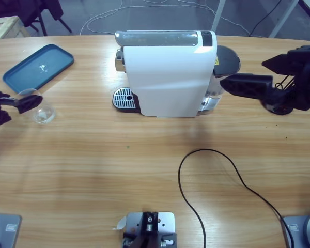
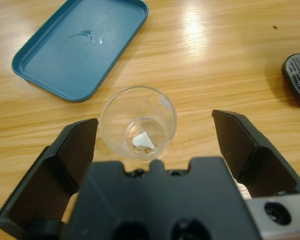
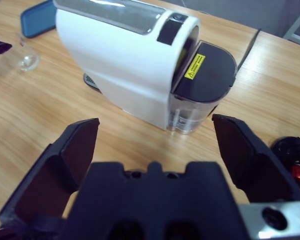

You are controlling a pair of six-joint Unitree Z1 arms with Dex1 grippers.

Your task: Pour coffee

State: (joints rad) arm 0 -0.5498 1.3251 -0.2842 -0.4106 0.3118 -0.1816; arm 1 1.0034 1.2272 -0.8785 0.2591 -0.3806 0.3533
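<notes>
A white coffee machine [image 1: 170, 77] stands mid-table with its drip grate [image 1: 125, 98] facing left and a dark water tank [image 3: 202, 95] at its back. A clear empty cup [image 2: 138, 121] stands upright on the wood, with a small white scrap at its bottom. My left gripper [image 2: 155, 125] is open, its jaws spread on either side of the cup without touching it. In the high view the left gripper [image 1: 21, 107] sits at the left edge beside the cup [image 1: 43, 111]. My right gripper [image 1: 243, 72] hangs open and empty behind the machine [image 3: 120, 65], near the tank.
A blue tray [image 1: 39, 67] lies at the back left, just beyond the cup. A black cable [image 1: 217, 170] loops over the front right of the table. A black holder with capsules [image 3: 295, 157] sits at the right, under the right arm.
</notes>
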